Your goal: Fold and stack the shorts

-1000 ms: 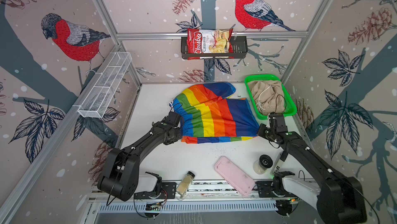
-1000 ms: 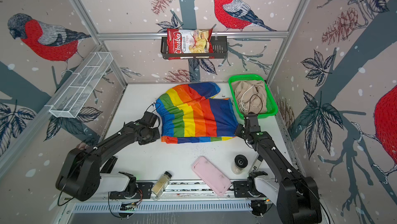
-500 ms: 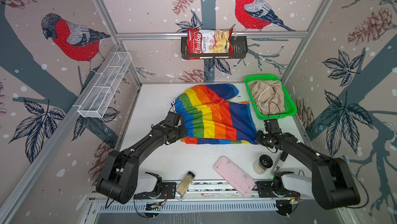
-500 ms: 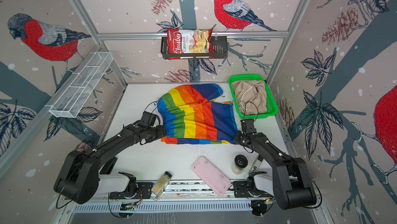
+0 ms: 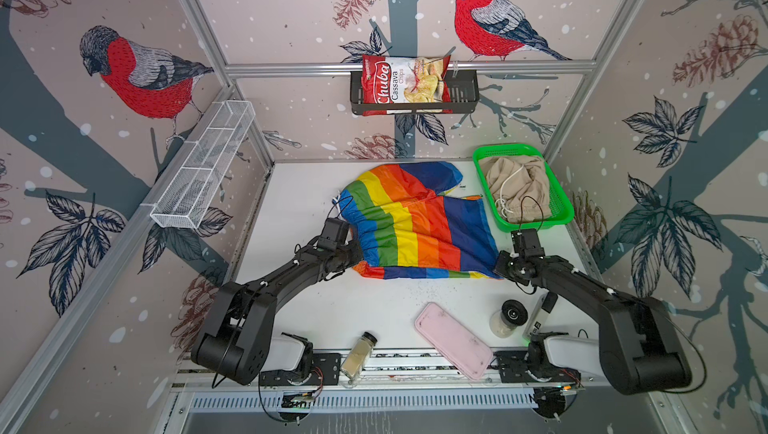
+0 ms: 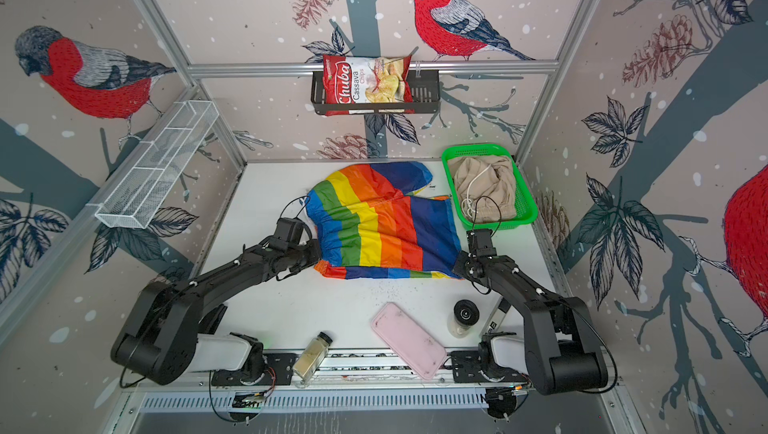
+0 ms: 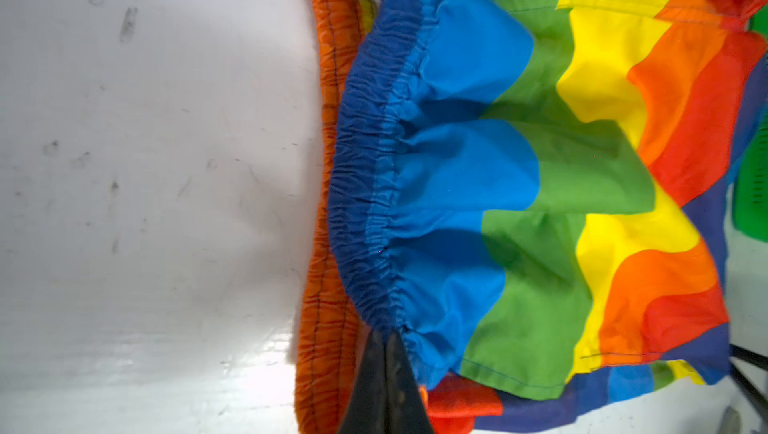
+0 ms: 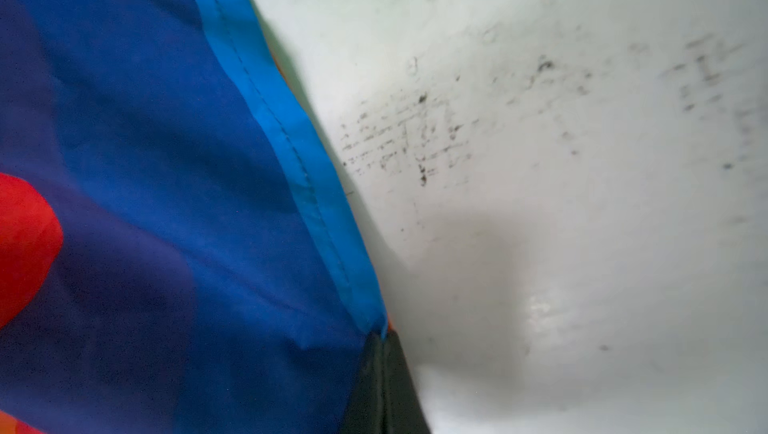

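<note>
Pinching the rainbow shorts [image 5: 419,228], closed left fingers [image 7: 365,403] grip the waistband [image 7: 361,186]; closed right fingers [image 8: 365,394], seemingly, the hem [image 8: 299,161].

Right tool [image 8: 383,355], jaws pressed together on the corner of the rainbow shorts [image 8: 145,203], where the light-blue hem [image 8: 291,140] ends. With twelve o'clock straight ahead of the tool, the hem runs toward eleven. Dark-blue cloth with a red patch [image 8: 25,240] fills nine to eleven. The white worktop [image 8: 602,244], bearing dark scuff marks [image 8: 419,136], spans twelve to three.

Two pairs of shorts [image 5: 419,228], two jars [image 5: 358,355], three baskets [image 5: 552,219], one chip bag [image 5: 403,80].
</note>
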Robot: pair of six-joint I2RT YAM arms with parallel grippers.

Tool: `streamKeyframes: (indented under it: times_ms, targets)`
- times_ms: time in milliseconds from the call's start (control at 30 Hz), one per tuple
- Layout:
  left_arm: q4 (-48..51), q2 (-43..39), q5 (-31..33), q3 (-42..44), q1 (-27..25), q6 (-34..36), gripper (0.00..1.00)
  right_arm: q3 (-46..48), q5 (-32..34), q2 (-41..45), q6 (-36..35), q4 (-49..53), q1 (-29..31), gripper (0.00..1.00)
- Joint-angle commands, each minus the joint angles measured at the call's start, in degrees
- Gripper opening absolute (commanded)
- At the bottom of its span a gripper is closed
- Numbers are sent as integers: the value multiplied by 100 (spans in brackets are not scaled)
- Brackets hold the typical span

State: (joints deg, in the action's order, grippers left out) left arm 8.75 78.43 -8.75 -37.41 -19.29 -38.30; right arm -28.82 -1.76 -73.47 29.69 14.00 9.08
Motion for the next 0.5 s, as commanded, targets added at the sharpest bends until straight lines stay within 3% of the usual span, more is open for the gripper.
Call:
streamKeyframes:
  times_ms: [0, 167, 467]
  targets:
    - [-295, -96, 7, -58, 39, 95, 0, -41, -50, -74, -61, -103, -33, 0]
    - [-384, -621, -367, 83, 46, 93, 0, -49, -248, -71, -21, -196, -202, 0]
    - [-440, -2906, -767, 915, 197, -246, 0, -158, -995, -530, -38, -544, -1119, 0]
